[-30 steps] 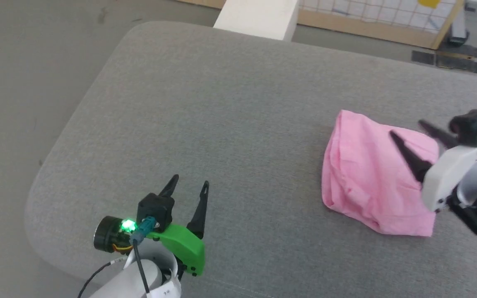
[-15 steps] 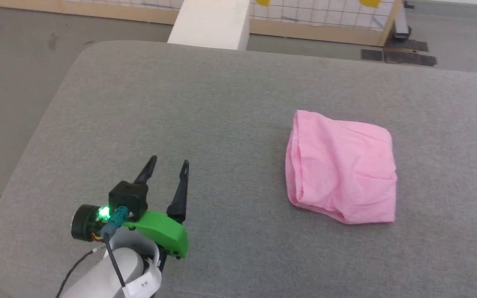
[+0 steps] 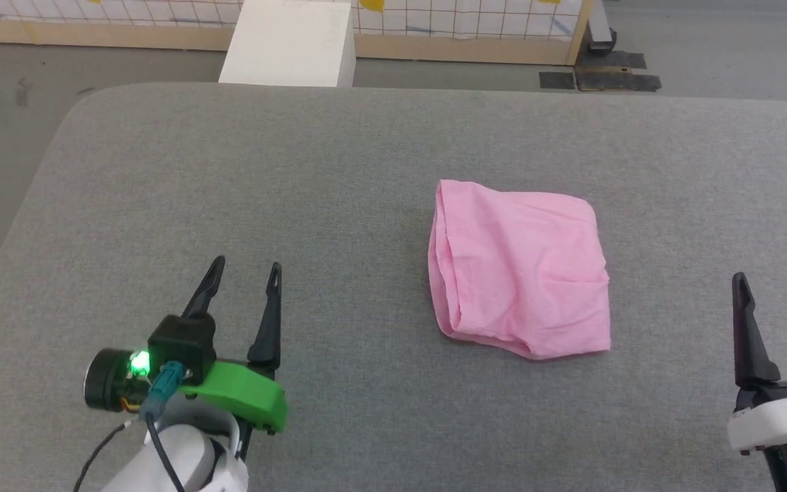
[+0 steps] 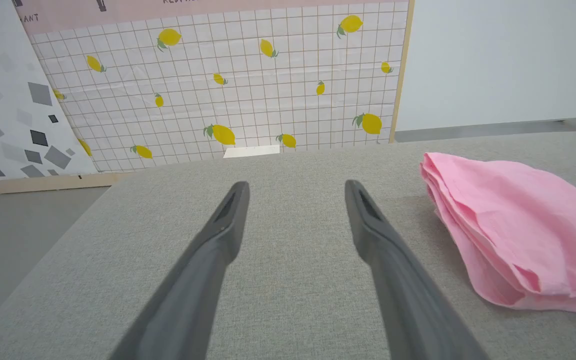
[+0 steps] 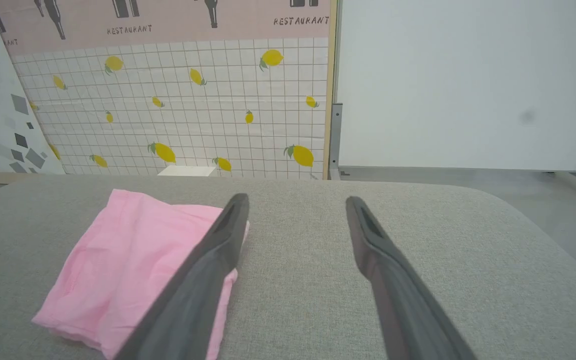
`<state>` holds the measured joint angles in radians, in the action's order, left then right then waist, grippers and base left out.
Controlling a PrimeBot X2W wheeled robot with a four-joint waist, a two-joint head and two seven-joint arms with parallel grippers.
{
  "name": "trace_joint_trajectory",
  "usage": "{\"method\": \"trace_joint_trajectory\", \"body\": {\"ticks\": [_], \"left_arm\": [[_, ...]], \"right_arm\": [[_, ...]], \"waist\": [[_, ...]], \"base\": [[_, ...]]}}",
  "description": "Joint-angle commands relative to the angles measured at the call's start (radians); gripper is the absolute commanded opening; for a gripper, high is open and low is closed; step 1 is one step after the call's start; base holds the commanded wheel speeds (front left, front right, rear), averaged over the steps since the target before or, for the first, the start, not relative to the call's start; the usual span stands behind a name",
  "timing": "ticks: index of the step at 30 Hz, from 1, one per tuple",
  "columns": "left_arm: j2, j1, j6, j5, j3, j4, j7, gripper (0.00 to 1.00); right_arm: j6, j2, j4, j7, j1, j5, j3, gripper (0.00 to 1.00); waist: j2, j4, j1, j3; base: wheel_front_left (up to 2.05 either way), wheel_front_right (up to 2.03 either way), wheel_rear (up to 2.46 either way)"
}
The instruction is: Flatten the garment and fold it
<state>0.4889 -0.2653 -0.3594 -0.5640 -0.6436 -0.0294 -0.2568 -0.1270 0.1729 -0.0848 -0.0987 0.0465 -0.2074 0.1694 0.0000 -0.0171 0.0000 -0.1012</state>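
The garment (image 3: 520, 266) is a light pink, wrinkled cloth folded into a compact, roughly square stack on the grey padded table (image 3: 339, 157), a little right of centre. Its layered edges face left, as the garment (image 4: 513, 220) shows in the left wrist view. My left gripper (image 3: 246, 268) hovers open at the lower left, well clear of the cloth. At the lower right my right gripper (image 3: 770, 281) stands open, to the right of the cloth with nothing between its fingers. From the right wrist, the garment (image 5: 123, 260) lies left of the fingers.
A white box (image 3: 287, 42) stands beyond the table's far edge. Behind it runs a lemon-patterned grid panel (image 4: 238, 85) on a wooden frame, with a plain white board (image 5: 468, 80) to its right. Grey floor surrounds the table.
The head camera swung, shifting the whole scene. My right gripper drew back off the garment to the lower right and lies apart from it. The left gripper moved a little.
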Motion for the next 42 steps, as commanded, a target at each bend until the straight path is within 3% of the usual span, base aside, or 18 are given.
{"method": "trace_joint_trajectory", "body": {"ticks": [1, 7, 12, 17, 20, 24, 30, 41, 42], "left_arm": [[-0.008, 0.028, 0.0, 0.022, 0.013, 0.005, -0.005, 1.0], [-0.04, 0.062, 0.027, 0.053, 0.053, 0.007, -0.005, 1.0], [-0.063, 0.054, 0.048, 0.073, 0.069, 0.001, -0.005, 1.0], [-0.075, 0.031, 0.069, 0.091, 0.069, -0.006, -0.005, 1.0], [-0.08, 0.019, 0.082, 0.1, 0.065, -0.011, -0.005, 1.0], [-0.09, 0.006, 0.094, 0.111, 0.062, -0.017, -0.005, 1.0], [-0.112, -0.012, 0.107, 0.125, 0.06, -0.028, -0.005, 1.0], [-0.147, -0.035, 0.132, 0.146, 0.058, -0.052, -0.005, 1.0], [-0.15, -0.037, 0.134, 0.148, 0.058, -0.055, -0.005, 1.0]], "right_arm": [[-0.004, -0.007, -0.011, -0.005, 0.008, 0.009, -0.004, 1.0], [-0.004, 0.004, -0.021, 0.014, 0.006, 0.005, -0.016, 1.0], [-0.004, 0.061, -0.029, 0.087, -0.018, -0.061, -0.052, 1.0], [-0.004, 0.152, -0.01, 0.313, -0.113, -0.27, -0.094, 1.0], [-0.004, 0.187, 0.041, 0.514, -0.194, -0.407, -0.098, 1.0], [-0.004, 0.192, 0.122, 0.755, -0.298, -0.524, -0.079, 1.0], [-0.004, 0.161, 0.233, 0.933, -0.405, -0.522, -0.036, 1.0], [-0.004, 0.1, 0.332, 0.997, -0.446, -0.398, -0.06, 1.0], [-0.004, 0.098, 0.338, 0.991, -0.445, -0.385, -0.063, 0.42]], "waist": [[0.0, 0.002, 0.0, 0.0], [0.0, -0.009, 0.0, -0.006], [0.0, -0.029, 0.0, -0.038], [0.0, -0.061, 0.0, -0.102], [0.0, -0.085, 0.0, -0.141], [0.0, -0.12, 0.0, -0.184], [0.0, -0.17, 0.0, -0.229], [0.0, -0.219, 0.0, -0.267], [0.0, -0.221, 0.0, -0.267]], "base": [[0.0, 0.0, 0.0], [0.0, 0.0, 0.0], [0.0, 0.0, 0.0], [0.0, 0.0, 0.0], [0.0, 0.0, 0.0], [0.0, 0.0, 0.0], [0.0, 0.0, 0.0], [0.0, 0.0, 0.0], [0.0, 0.0, 0.0]]}}
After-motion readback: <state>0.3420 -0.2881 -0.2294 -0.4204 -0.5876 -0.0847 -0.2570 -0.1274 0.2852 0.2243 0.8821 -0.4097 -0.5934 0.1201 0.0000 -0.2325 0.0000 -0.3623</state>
